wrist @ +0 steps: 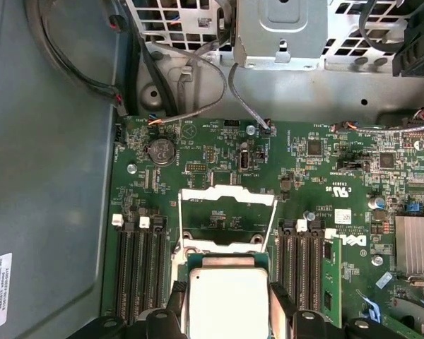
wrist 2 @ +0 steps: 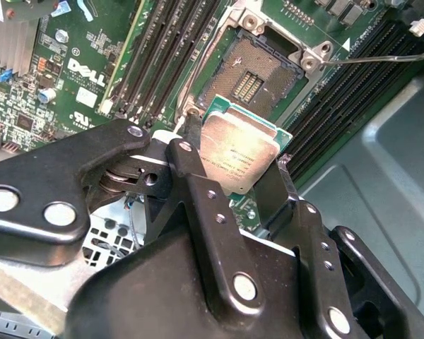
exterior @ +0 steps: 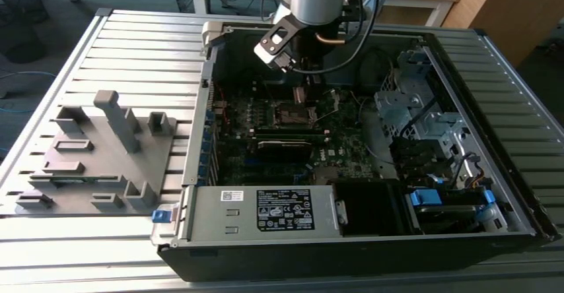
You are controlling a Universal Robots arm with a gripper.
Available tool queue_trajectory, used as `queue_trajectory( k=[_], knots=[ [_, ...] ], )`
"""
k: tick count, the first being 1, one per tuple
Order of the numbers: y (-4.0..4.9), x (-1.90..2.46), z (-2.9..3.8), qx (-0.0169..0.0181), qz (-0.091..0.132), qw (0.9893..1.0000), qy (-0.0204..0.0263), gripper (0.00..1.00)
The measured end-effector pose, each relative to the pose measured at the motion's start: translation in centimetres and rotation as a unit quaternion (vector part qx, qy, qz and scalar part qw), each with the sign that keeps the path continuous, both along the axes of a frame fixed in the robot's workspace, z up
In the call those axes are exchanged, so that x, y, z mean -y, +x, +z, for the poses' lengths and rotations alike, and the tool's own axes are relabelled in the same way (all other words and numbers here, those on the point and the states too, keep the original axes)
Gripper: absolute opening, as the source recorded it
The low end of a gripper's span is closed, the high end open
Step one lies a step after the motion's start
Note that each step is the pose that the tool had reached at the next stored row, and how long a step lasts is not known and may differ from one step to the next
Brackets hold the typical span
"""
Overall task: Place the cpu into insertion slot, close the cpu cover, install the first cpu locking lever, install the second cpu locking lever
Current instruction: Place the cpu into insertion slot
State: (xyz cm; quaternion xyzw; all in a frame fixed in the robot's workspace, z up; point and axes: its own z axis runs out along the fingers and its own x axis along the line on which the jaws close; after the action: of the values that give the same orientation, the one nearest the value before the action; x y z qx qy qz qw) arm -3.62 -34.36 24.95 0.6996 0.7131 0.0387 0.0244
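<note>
Gripper (wrist 2: 237,148) clamped on cpu (wrist 2: 242,159) edges, just above open socket (wrist 2: 251,76); cpu cover (wrist: 226,198) prob. swung up. Chip's near edge cut off in first wrist view.

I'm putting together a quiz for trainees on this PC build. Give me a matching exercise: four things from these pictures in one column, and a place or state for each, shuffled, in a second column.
Things
1. cpu
2. socket
3. cpu cover
4. grey fixture plate

Places or states
A. on the slatted table, at the exterior view's left
B. empty, contacts bare
C. gripped in the hand, above the board
D. raised open, off the socket

Pairs: 1-C, 2-B, 3-D, 4-A
</note>
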Motion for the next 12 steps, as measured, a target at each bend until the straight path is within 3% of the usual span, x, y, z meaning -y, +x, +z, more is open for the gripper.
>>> queue_trajectory(
  k=[12],
  knots=[
    [0.0, 0.0, -0.36, 0.0, 0.0, 1.0, 0.0, 0.54]
  ],
)
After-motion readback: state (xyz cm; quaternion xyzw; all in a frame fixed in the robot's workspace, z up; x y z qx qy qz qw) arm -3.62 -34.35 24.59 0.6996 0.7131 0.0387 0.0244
